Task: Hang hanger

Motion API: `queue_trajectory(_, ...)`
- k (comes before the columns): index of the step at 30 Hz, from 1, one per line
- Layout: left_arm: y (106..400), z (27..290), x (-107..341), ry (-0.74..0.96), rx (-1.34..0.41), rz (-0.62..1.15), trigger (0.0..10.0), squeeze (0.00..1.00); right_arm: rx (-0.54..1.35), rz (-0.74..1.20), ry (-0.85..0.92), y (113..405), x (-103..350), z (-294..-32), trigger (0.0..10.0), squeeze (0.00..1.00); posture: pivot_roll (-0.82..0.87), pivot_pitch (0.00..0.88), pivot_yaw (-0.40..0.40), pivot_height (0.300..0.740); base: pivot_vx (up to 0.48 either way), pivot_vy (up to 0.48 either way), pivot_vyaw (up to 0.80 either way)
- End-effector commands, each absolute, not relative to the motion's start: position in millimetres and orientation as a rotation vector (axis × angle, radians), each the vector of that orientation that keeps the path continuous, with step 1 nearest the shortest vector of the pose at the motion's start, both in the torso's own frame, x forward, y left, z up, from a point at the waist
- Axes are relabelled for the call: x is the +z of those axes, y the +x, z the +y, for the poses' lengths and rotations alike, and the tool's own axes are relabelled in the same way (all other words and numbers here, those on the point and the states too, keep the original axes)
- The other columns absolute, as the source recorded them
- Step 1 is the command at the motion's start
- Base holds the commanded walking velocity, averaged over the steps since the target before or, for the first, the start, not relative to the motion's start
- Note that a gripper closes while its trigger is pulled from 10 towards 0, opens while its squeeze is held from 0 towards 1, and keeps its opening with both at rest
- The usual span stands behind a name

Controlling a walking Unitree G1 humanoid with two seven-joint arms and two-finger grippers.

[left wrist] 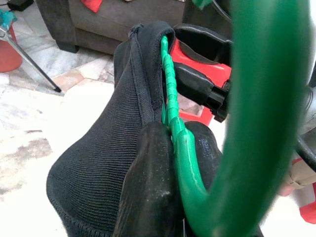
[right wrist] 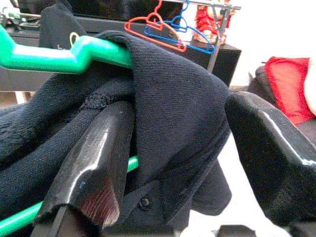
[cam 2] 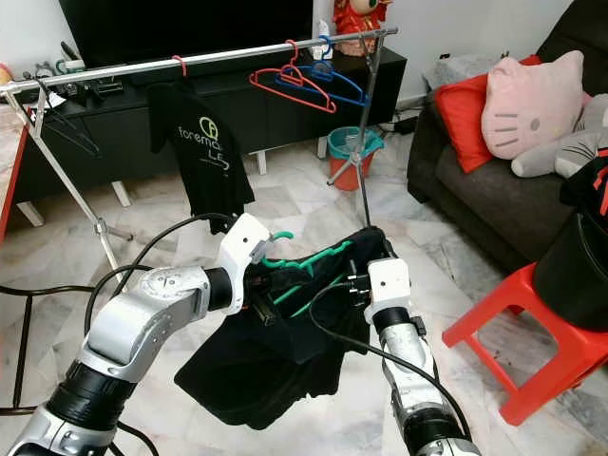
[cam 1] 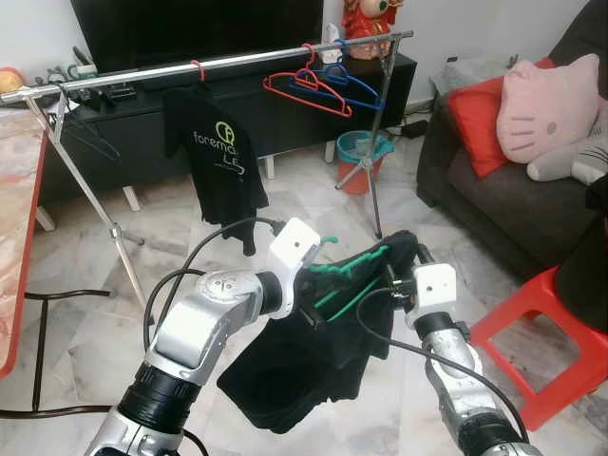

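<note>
You have the green plastic hanger [cam 2: 302, 274], dressed in a black knit shirt [cam 2: 285, 351], well short of the long silver clothes rail [cam 1: 218, 63]. The left gripper [cam 2: 258, 296] pinches it near the hook; the right gripper [right wrist: 173, 148], fingers spread around the shirt's shoulder, steadies that end for lifting.

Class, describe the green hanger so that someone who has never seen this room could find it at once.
Start at the long silver clothes rail that stands before the dark TV cabinet, then look down to the robot's two grippers in front of it. Between the left gripper and the right gripper hangs a black garment on the green hanger. It is the one green hanger; those on the rail are red, blue and black.
</note>
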State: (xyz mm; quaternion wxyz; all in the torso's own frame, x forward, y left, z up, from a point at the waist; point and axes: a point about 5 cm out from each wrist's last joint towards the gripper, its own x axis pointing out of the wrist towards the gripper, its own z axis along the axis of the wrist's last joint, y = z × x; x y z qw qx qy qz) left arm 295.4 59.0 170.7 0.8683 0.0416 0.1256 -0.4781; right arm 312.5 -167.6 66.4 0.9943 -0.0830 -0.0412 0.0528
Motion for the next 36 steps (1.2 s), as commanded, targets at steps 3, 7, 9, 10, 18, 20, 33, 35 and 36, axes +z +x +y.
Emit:
queue_trajectory(3,293.3,53.4,181.2,0.107,-1.035,0.2,10.0,0.0,0.056,-0.092,-0.203,317.5,71.1,-175.0,10.0,0.0,0.08,0.0,-0.016,0.74,0.0,0.0,0.0)
queue_trajectory(7,292.9,53.9,181.1,0.107,-1.039,0.199,10.0,0.0,0.013,-0.095,-0.235,319.3,73.2,-180.8,10.0,0.0,0.08,0.0,-0.017,0.74,0.0,0.0,0.0)
queue_trajectory(9,292.3,54.5,181.2,0.111,-1.044,0.198,10.0,0.0,0.007,-0.091,-0.246,319.4,72.8,-181.8,10.0,0.0,0.08,0.0,-0.017,0.74,0.0,0.0,0.0)
queue_trajectory(10,292.0,54.9,181.0,0.111,-1.045,0.199,10.0,0.0,-0.002,-0.085,-0.255,319.3,72.0,-182.9,10.0,0.0,0.08,0.0,-0.017,0.74,0.0,0.0,0.0)
queue_trajectory(18,291.9,55.8,180.1,0.117,-1.044,0.203,10.0,0.0,-0.014,-0.067,-0.265,319.5,69.4,-183.8,0.0,0.0,0.08,0.0,-0.018,0.74,0.0,0.0,0.0)
queue_trajectory(20,292.0,55.7,180.2,0.118,-1.046,0.202,10.0,0.0,-0.013,-0.064,-0.268,319.6,69.1,-183.8,0.0,0.0,0.08,0.0,-0.018,0.74,0.0,0.0,0.0)
queue_trajectory(33,292.8,56.4,180.7,0.122,-1.043,0.197,10.0,0.0,-0.011,-0.046,-0.285,319.1,65.9,-183.0,0.0,0.0,0.08,0.0,-0.02,0.74,0.0,0.0,0.0)
queue_trajectory(35,292.9,56.9,180.9,0.124,-1.042,0.196,10.0,0.0,-0.011,-0.044,-0.286,319.1,65.5,-183.1,0.0,0.0,0.08,0.0,-0.02,0.74,0.0,0.0,0.0)
queue_trajectory(36,292.8,57.4,181.0,0.125,-1.041,0.195,10.0,0.0,-0.013,-0.041,-0.289,319.0,65.2,-183.3,0.0,0.0,0.08,0.0,-0.02,0.74,0.0,0.0,0.0)
